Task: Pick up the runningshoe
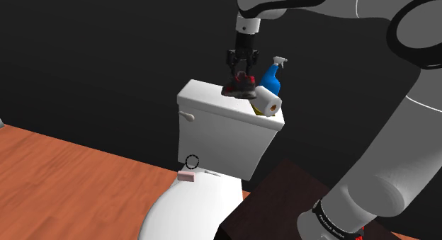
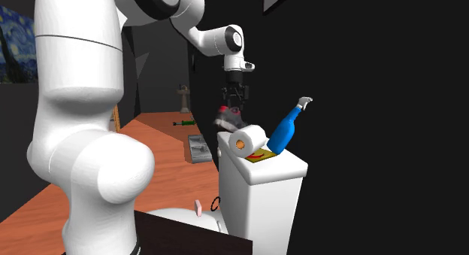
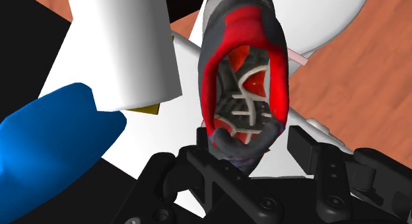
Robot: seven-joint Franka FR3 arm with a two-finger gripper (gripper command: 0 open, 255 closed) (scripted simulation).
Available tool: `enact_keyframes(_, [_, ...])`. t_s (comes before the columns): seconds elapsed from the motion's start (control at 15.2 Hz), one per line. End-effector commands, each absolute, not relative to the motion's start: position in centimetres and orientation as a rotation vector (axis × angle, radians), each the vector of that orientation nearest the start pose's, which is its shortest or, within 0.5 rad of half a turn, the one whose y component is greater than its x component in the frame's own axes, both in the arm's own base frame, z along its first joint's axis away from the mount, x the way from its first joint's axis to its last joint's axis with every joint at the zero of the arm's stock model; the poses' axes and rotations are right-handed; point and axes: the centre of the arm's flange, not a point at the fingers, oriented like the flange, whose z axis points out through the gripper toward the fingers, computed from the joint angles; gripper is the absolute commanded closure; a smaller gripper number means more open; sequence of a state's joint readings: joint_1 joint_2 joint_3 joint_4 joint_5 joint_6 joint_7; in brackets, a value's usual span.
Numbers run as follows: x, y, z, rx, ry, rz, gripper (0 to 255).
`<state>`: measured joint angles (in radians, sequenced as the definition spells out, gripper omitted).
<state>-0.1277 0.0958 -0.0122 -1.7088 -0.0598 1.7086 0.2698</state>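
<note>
In the shoulder view, the gripper (image 1: 241, 74) comes straight down over the toilet tank (image 1: 212, 125). Its fingers are narrowed onto the red-and-grey shoe (image 1: 241, 88) at the back of the tank's lid. I cannot tell whether the sole is clear of the lid. A paper roll (image 1: 267, 100) lies just beside the shoe, with a blue spray bottle (image 1: 270, 77) behind the roll.

In the second exterior view, the shoe (image 2: 228, 116) hangs under the gripper (image 2: 231, 103) at the far end of the tank (image 2: 263, 193). The paper roll (image 2: 244, 141) is nearer the camera and the spray bottle (image 2: 284, 129) leans beside it.

In the wrist view, the fingers (image 3: 305, 147) clasp only the heel end of the shoe (image 3: 244, 71), and its toe points away from the gripper (image 3: 247, 143). The paper roll (image 3: 125, 51) and spray bottle (image 3: 53, 137) are close alongside.

The likely trouble is that end grip. With most of the shoe's length beyond the fingers, the toe could sag or the shoe could twist and slip out during a quick lift. A sideways drift could also knock the roll or tip the bottle off the tank.
</note>
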Motion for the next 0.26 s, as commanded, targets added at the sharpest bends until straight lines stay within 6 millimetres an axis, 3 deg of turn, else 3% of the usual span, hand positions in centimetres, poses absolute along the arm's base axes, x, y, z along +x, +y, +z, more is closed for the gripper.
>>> enact_keyframes(0.0, [57.54,-8.71,52.84,-3.141,0.635,0.146,255])
enact_keyframes(0.2, [57.54,-8.71,53.45,-3.141,0.635,0.146,255])
